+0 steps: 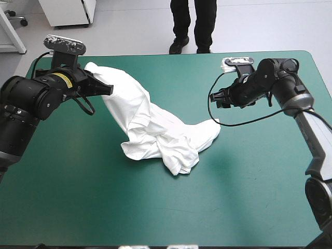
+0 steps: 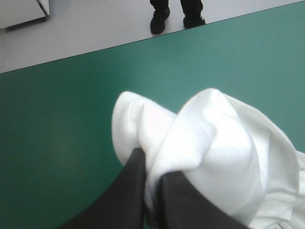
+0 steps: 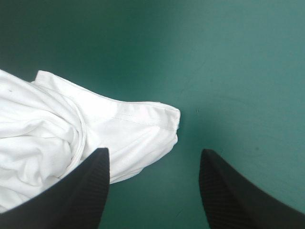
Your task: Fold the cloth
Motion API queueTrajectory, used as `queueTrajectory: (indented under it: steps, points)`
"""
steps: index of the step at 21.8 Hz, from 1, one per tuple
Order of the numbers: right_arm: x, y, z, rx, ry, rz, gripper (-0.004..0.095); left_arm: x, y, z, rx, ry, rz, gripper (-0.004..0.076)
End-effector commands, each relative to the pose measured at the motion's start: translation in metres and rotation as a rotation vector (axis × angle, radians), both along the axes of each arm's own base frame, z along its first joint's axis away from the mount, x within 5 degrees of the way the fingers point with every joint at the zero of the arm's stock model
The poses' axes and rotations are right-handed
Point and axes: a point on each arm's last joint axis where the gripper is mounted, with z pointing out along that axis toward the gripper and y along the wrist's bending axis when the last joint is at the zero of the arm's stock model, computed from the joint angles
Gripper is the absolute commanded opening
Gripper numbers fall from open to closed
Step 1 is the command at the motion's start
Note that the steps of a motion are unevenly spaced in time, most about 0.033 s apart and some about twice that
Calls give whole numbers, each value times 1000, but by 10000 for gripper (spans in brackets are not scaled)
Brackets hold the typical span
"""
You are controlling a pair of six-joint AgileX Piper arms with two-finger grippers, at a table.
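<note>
The left fingers (image 2: 133,186) are clamped on a bunched fold of the T-shirt (image 1: 155,132), holding that end above the teal-green surface (image 1: 249,197). The rest slopes down into a crumpled heap lying on it. The T-shirt's long axis runs toward the right fingers (image 3: 86,191), which stand wide apart and empty. Its loose hem corner lies just ahead of them, so the right arm is likely best placed to take it.

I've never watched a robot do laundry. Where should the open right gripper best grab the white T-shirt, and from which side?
Probably the hemmed corner of the T-shirt that lies flat on the teal-green cover, coming from the table's right side. That corner sticks out toward the right gripper, thin and free of the heap, while the left gripper holds the other end lifted.
</note>
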Motion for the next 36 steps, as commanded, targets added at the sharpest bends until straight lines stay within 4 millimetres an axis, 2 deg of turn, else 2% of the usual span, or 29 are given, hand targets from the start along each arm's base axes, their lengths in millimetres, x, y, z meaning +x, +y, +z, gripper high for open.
queueTrajectory:
  steps: [1, 4, 9, 12, 16, 20, 24, 25, 28, 30, 32, 33, 36]
  points:
    - [6, 4, -1, 42, -29, -10, 534, -10, 5, 25, -37, -131, -7, -9]
    - [19, 8, -32, 47, 24, -1, 483, -10, 5, 25, -34, -131, -8, -9]
    - [38, 14, -73, 45, 115, -5, 481, -10, 5, 25, -34, -131, -8, -9]
    - [45, 16, -93, 34, 159, -7, 481, -10, 5, 25, -30, -132, -10, -9]
    - [45, 20, -110, 59, 208, 17, 425, -10, 5, 25, -30, -132, -10, -9]
    - [43, 23, -121, 93, 248, 25, 291, -10, 5, 25, -30, -132, -10, -9]
    - [39, 25, -123, 87, 290, 46, 47, -10, 5, 25, -30, -130, -10, -9]
    - [37, 25, -120, 83, 292, 54, -12, -10, 5, 25, -30, -130, -10, -9]
    - [34, 20, -97, 60, 201, 40, -13, -10, 5, 25, -28, -131, -9, -9]
    - [27, 15, -70, 44, 115, 27, -13, -10, 6, 25, -12, -134, -2, -9]
    - [7, 7, -27, 32, -3, 35, -13, -10, 8, 26, 12, -143, 9, -9]
    - [0, 5, -14, 32, -39, 36, -13, -10, 8, 26, 13, -144, 9, -9]
    - [-38, -7, 45, 40, -222, 33, -13, -16, 11, 30, 8, -161, 10, -9]
